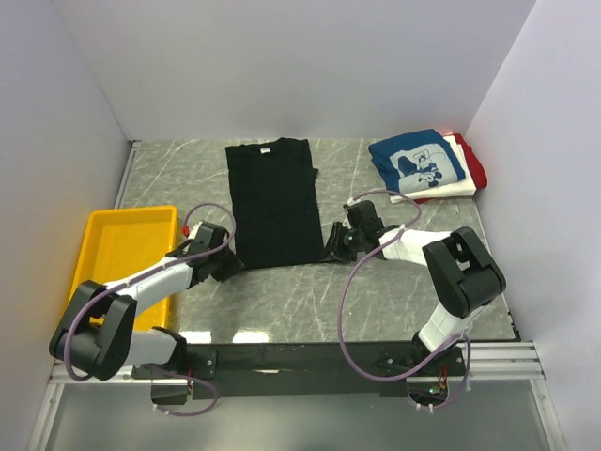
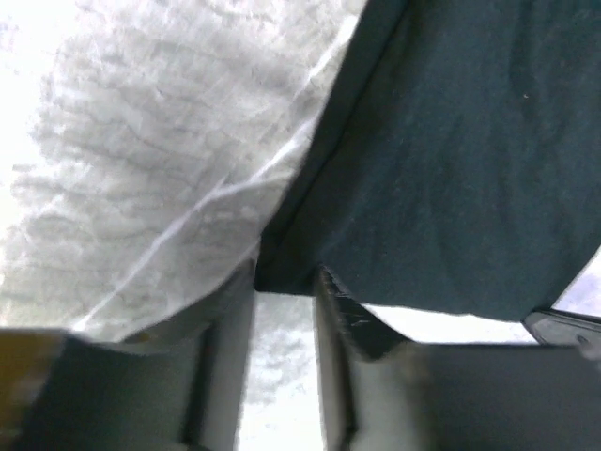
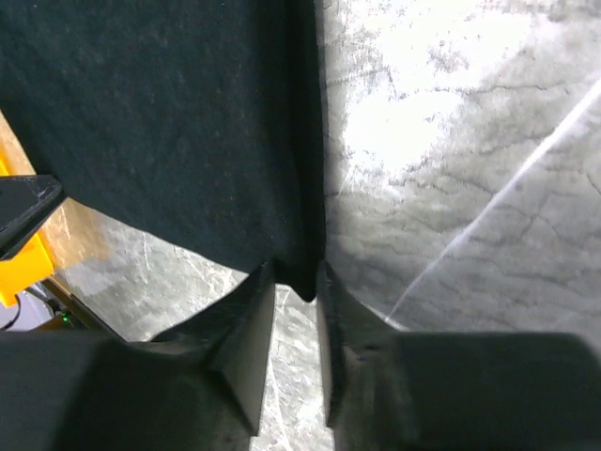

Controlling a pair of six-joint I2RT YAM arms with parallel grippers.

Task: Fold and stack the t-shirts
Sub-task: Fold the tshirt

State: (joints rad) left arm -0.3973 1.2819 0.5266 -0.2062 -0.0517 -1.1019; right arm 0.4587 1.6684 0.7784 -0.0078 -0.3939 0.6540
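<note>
The black t-shirt [image 1: 272, 202] lies as a long strip mid-frame on the bench [image 1: 282, 301]. Its lower corners sit between the narrowly parted tips of the left pincer [image 1: 228, 265] and right pincer [image 1: 331, 252], though I cannot tell whether either actually grips. Folded t-shirts [image 1: 427, 164] are stacked upper right by the wall, the blue one covering most of the others. A yellow tray [image 1: 122, 244] sits along the left edge.
</note>
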